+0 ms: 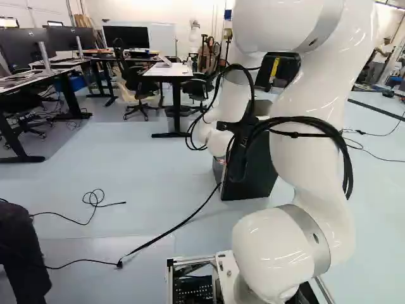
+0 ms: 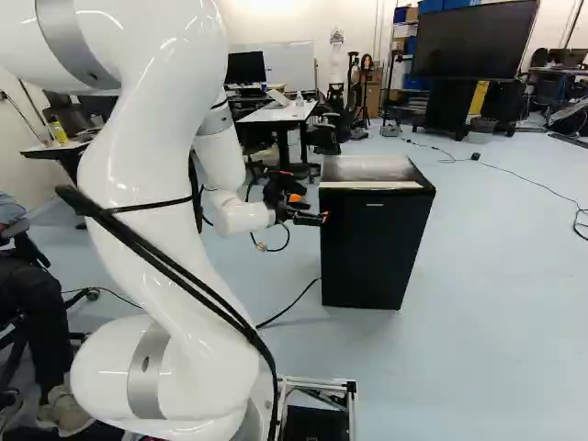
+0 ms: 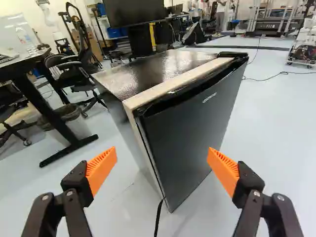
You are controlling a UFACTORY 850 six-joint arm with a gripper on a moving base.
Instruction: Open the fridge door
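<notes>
Large dark screen (image 2: 473, 39) on stand (image 2: 450, 106), whiteboard (image 2: 287, 66) near far wall (image 1: 158, 11), bottle (image 3: 25, 42) upright on white tabletop (image 1: 163, 71), looped black cable (image 1: 95, 201) on floor (image 2: 496, 285).

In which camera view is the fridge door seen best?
The wrist view: the fridge door is large there, with its top edge clear. Right base view: its front, smaller. Left base view: partly hidden by the arm and cables.

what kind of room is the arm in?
Probably a robotics lab or workshop with office desks: another robot stands at the back, near a desk, and a big screen on a stand is off to the side.
</notes>
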